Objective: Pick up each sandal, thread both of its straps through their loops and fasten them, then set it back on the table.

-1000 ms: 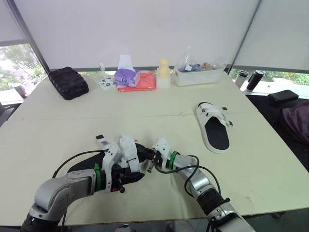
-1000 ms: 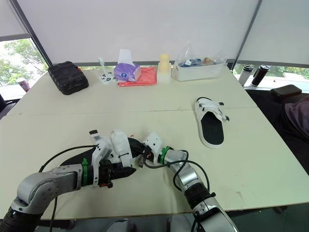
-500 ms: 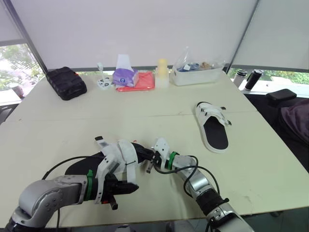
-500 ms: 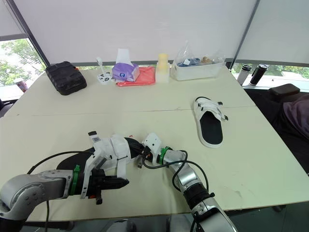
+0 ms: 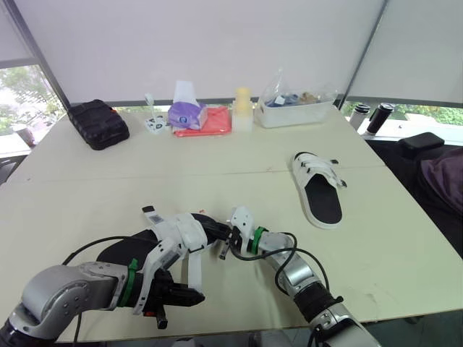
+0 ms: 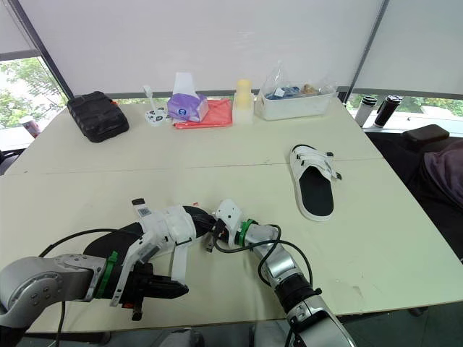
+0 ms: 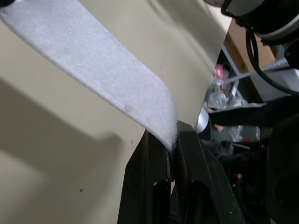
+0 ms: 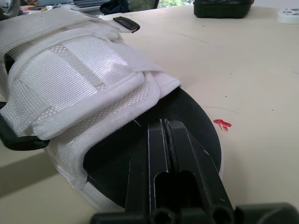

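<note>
White strap pinched in L claw (forearm low over table).

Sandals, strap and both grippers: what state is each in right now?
Near sandal: on table, one strap loose.
Loose strap: stretched out, end pinched.
Left gripper: shut on loose strap.
Right gripper: shut, tips at near sandal's insole.
Far sandal: lying flat, straps across top.

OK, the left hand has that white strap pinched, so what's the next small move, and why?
Probably fold the strap back over the near sandal and press it down to fasten. The left hand is shut on the strap's tip, which is drawn out away from the sandal, while the shut right hand rests on its sole, steadying it on the table.
</note>
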`<state>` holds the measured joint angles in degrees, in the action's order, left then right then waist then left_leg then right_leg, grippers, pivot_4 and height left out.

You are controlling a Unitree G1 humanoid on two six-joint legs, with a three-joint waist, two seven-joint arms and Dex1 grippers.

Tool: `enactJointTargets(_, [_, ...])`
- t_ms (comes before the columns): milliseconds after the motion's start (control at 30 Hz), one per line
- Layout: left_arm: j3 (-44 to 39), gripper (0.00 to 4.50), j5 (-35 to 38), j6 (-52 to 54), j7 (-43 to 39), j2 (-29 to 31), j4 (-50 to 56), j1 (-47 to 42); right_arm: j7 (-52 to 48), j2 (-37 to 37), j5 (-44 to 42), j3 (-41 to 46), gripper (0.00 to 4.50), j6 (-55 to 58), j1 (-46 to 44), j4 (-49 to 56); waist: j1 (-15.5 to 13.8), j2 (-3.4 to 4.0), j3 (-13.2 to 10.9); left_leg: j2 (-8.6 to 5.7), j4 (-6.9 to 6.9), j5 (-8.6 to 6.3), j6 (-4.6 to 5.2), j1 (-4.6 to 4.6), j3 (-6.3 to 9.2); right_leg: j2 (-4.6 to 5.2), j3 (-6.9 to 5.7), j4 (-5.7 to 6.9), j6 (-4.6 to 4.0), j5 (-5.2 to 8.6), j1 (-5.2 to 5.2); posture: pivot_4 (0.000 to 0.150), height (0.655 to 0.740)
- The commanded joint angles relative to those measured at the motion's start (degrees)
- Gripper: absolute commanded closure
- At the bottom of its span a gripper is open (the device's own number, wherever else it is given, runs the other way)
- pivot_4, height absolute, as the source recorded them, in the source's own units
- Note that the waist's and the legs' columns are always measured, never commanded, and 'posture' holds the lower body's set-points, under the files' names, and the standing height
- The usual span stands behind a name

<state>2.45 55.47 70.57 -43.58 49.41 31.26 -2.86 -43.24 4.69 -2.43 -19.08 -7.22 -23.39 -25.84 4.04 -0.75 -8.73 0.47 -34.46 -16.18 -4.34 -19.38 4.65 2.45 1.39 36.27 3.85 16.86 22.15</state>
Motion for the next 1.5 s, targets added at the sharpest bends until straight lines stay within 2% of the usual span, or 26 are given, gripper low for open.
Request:
enactJointTargets(33, [1.31, 4.41, 3.88, 2.01, -3.26, -0.09, 0.59, -0.21, 0.31, 2.3, 4.04, -2.65, 4.5, 5.53, 4.89, -7.37, -0.01, -0.03, 0.02, 0.0, 0.05, 0.0, 0.0, 0.0, -0.01, 0.0, 0.01, -0.01, 0.0, 0.0, 0.0, 0.15, 0.74])
enactJointTargets(233, [0.54, 4.41, 7.24, 2.93, -4.53, 0.05, 1.99, -2.01, 0.45, 2.31, 3.93, -2.57, 4.5, 5.74, 5.02, -7.18, 0.0, -0.04, 0.02, 0.0, 0.17, 0.01, 0.0, -0.03, -0.03, -0.01, 0.01, -0.02, 0.0, 0.0, -0.1, 0.15, 0.74])
enactJointTargets(400, [-6.02, 4.41, 15.41, 4.14, -0.27, -4.85, -2.89, -5.98, 0.57, 2.23, 3.86, -2.53, 4.5, 5.86, 4.82, -7.32, -0.08, -0.11, 0.03, 0.0, 0.2, 0.01, 0.0, -0.02, 0.0, -0.02, -0.02, -0.02, 0.02, 0.0, -0.12, 0.15, 0.74])
enactJointTargets(567, [-11.36, 4.41, 28.7, 3.58, 13.63, -12.19, -11.91, -10.95, 0.62, 2.13, 3.89, -2.52, 4.5, 5.67, 4.57, -7.82, -0.15, -0.28, 0.09, -0.01, 0.18, 0.01, 0.0, -0.01, 0.03, -0.01, -0.03, -0.03, 0.16, -0.08, -0.19, 0.15, 0.74])
enactJointTargets(700, [-13.21, 4.41, 36.4, -0.7, 29.75, -17.89, -20.54, -13.01, 0.73, 2.05, 3.9, -2.45, 4.5, 5.66, 4.37, -8.06, -0.25, -0.37, 0.17, -0.02, 0.15, 0.02, 0.0, 0.03, 0.04, 0.01, -0.04, -0.03, 0.26, -0.13, -0.26, 0.15, 0.74])
enactJointTargets(833, [-14.41, 4.41, 43.75, -6.54, 42.29, -22.74, -24.37, -12.13, 0.92, 1.93, 3.79, -2.36, 4.5, 5.75, 4.38, -8.11, -0.31, -0.4, 0.21, -0.02, 0.12, 0.03, -0.04, 0.04, 0.06, 0.01, -0.05, -0.03, 0.27, -0.15, -0.29, 0.15, 0.74])
enactJointTargets(933, [-14.36, 4.41, 48.55, -9.28, 48.13, -24.09, -24.76, -11.74, 1.02, 1.87, 3.69, -2.34, 4.5, 5.84, 4.41, -8.1, -0.45, -0.41, 0.22, -0.02, 0.12, 0.08, -0.11, 0.03, 0.09, 0.01, -0.06, -0.02, 0.31, -0.17, -0.29, 0.15, 0.74])
enactJointTargets(1033, [-14.06, 3.48, 51.33, -10.57, 50.72, -23.67, -24.8, -11.8, 1.1, 1.81, 3.61, -2.33, 4.5, 5.87, 4.38, -8.22, -0.49, -0.41, 0.22, -0.03, 0.12, 0.12, -0.2, 0.04, 0.1, 0.0, -0.07, -0.02, 0.31, -0.19, -0.3, 0.15, 0.74])
enactJointTargets(1233, [-14.25, 0.59, 51.42, -9.43, 48.08, -17.93, -24.74, -14.38, 1.12, 1.82, 3.67, -2.32, 4.5, 5.85, 4.05, -8.51, -0.5, -0.41, 0.22, -0.15, 0.13, 0.16, -0.27, 0.03, 0.1, -0.06, -0.09, -0.02, 0.3, -0.19, -0.29, 0.15, 0.74])
enactJointTargets(1367, [-14.37, 0.59, 44.56, -8.56, 42.47, -12.53, -27.45, -18.87, 1.1, 1.79, 3.71, -2.3, 4.5, 5.69, 3.73, -8.96, -0.44, -0.38, 0.22, -0.21, 0.13, 0.19, -0.31, 0.03, 0.12, -0.11, -0.12, -0.02, 0.27, -0.18, -0.31, 0.15, 0.74])
enactJointTargets(1500, [-13.18, 0.59, 33.98, -8.88, 34.2, -7.5, -29.37, -25.28, 1.1, 1.75, 3.75, -2.37, 4.5, 5.54, 3.48, -9.27, -0.32, -0.41, 0.2, -0.23, 0.13, 0.21, -0.34, -0.01, 0.15, -0.3, -0.13, -0.02, 0.26, -0.19, -0.26, 0.15, 0.74])
